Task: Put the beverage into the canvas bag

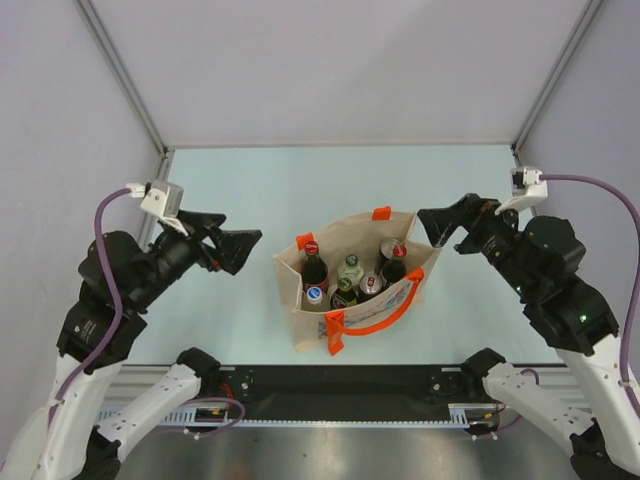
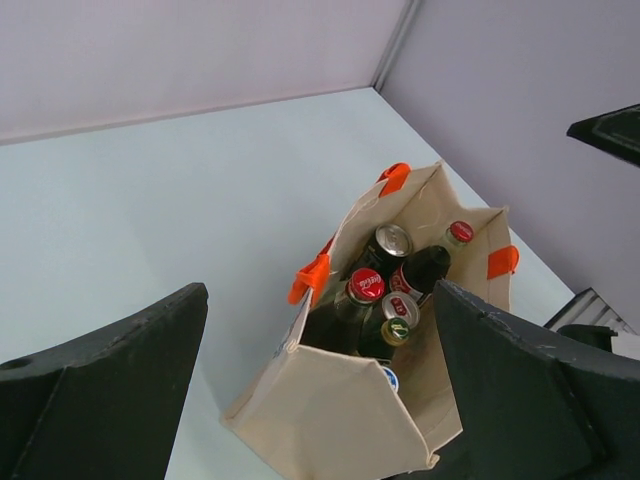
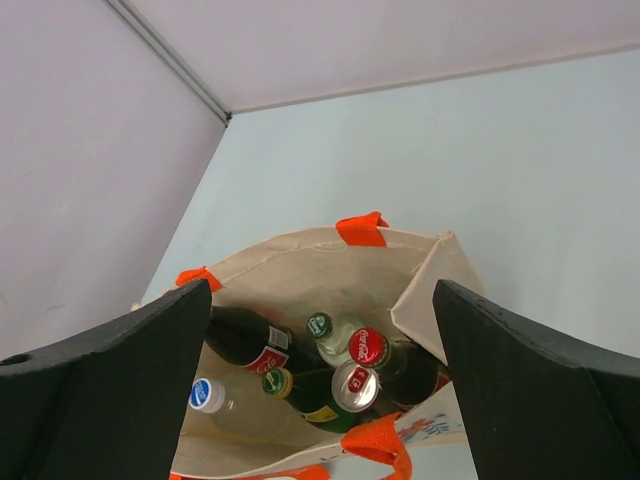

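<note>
My left jaws and right jaws hang wide open and empty beside the bag on the worktop. The bottles stand inside. I judge them heavy and slippery, best gripped at the neck.

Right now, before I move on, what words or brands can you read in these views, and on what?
"Coca-Cola": white script on the red cap, barely legible.
Red label: white script, too blurred to read.
Blue print on the canvas bag: too small to read.
Can top: too small to read.
</note>
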`<state>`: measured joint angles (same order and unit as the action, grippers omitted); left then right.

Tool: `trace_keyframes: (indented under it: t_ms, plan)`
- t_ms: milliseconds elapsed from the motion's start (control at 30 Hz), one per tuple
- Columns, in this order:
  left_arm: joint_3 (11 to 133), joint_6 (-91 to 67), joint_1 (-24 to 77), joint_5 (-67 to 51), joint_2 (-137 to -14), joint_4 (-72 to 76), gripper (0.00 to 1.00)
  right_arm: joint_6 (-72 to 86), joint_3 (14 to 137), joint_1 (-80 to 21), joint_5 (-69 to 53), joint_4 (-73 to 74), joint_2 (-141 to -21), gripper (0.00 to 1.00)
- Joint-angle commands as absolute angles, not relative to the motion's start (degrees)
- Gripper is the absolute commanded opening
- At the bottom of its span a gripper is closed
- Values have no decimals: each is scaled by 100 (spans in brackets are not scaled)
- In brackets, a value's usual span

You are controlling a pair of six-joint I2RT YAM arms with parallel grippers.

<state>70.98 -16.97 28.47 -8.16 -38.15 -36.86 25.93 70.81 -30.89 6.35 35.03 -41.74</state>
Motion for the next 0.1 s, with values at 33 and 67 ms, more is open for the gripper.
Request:
trace_keyframes:
  t_ms: [33,67]
  plan:
    - [7093,-1644,2804,-984,-3753,-3384,100,2672,7031,-3085,615,3313,-4184,100]
    - [7084,-1644,2804,-984,-3753,-3375,100,2681,7023,-3085,633,3313,-4166,100]
